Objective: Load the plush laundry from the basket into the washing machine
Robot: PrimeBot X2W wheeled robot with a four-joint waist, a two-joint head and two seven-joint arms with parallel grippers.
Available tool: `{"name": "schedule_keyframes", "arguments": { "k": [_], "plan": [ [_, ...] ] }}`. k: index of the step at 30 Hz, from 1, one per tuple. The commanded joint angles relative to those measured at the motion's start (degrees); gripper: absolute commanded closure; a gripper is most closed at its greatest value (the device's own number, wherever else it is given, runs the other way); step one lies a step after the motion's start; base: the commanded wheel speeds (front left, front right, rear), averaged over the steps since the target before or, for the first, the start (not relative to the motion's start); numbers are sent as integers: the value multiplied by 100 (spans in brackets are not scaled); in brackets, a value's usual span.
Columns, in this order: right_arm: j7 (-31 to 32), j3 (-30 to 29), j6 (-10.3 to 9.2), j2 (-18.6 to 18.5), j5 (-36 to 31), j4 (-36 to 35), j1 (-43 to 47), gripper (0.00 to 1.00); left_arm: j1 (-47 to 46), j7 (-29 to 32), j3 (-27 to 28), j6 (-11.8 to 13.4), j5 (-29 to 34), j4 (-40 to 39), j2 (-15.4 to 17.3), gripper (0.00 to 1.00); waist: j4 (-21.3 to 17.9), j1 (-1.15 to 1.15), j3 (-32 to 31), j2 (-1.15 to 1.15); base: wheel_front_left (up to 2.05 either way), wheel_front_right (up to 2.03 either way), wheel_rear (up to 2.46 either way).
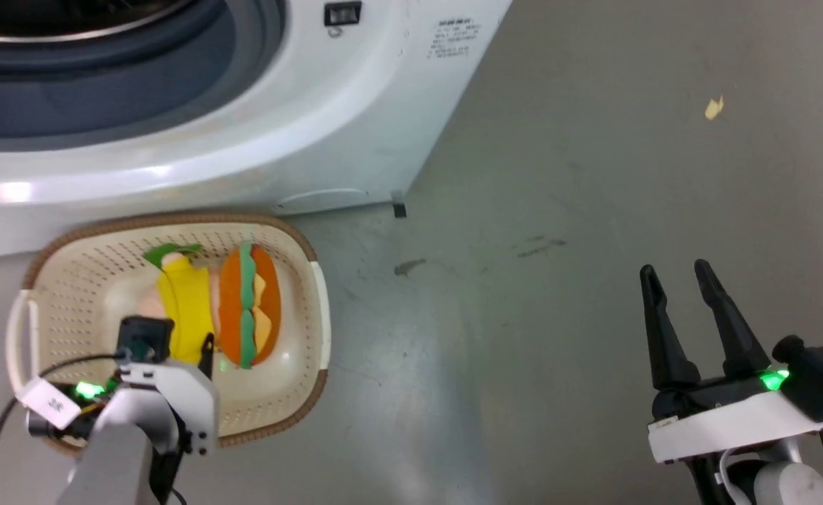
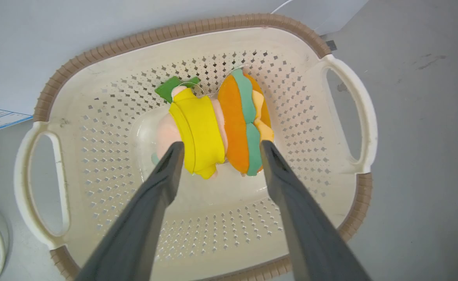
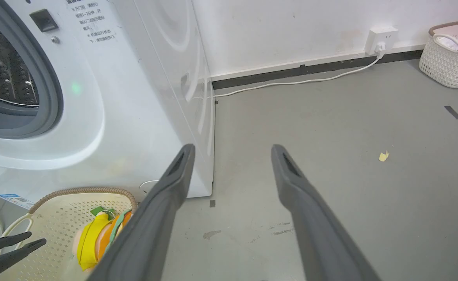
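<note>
The left gripper [image 2: 221,145] hangs above the basket [image 2: 174,33], its two dark fingers spread wide and clamped on nothing. Their tips straddle both soft toys from above. One tip is above the edge of the yellow garment and the other above the edge of the burger, and neither touches. The right gripper [image 1: 675,270] is held over bare grey floor [image 1: 558,351] well to the right of the basket, its fingers also apart and holding nothing. The cream perforated basket stands on the floor, its brown woven rim close against the foot of the washing machine [image 1: 278,140]. On its bottom, near the middle, the peach-pink figure [image 2: 199,128] in its yellow garment lies on its side with a green bit at its far end. Pressed against it on the right is the orange burger [image 2: 236,125], standing on edge and showing its green and yellow layers. Behind the basket, the machine's white front curves up to the grey rubber gasket [image 1: 102,91] and the shiny perforated drum [image 3: 2,78] inside it. A small black latch [image 1: 342,12] and a printed label [image 1: 457,38] sit to the right of the opening. Farther out on the floor lies a yellow scrap [image 1: 713,107]. At the far wall, a white cable [image 3: 291,82] runs along the skirting to a socket [image 3: 381,37], near a white woven hamper [image 3: 449,58] holding clothes.
</note>
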Motion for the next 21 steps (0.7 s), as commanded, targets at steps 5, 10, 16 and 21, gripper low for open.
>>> {"name": "schedule_keyframes", "arguments": {
  "k": [5, 10, 16, 21],
  "plan": [
    [-105, 66, -2, -4, 179, -118, -171, 0, -425, 83, -21, -38, -128, 345, 193, 0, -141, 0, 366, 0, 10, 10, 10],
    [-165, 125, -3, -4, 318, -221, -190, 0, -712, 215, -15, -82, -242, 640, 386, 0, -209, 0, 676, 0, 11, 11, 11],
    [-236, 229, -3, -4, 413, -373, -194, 0, -1073, 339, -4, -155, -403, 984, 644, 0, -286, 0, 1042, 0, 11, 11, 11],
    [-296, 296, -3, -5, 496, -472, -195, 0, -1382, 409, -104, -233, -465, 1226, 857, 0, -350, 0, 1340, 0, 9, 9, 9]
  ]
}}
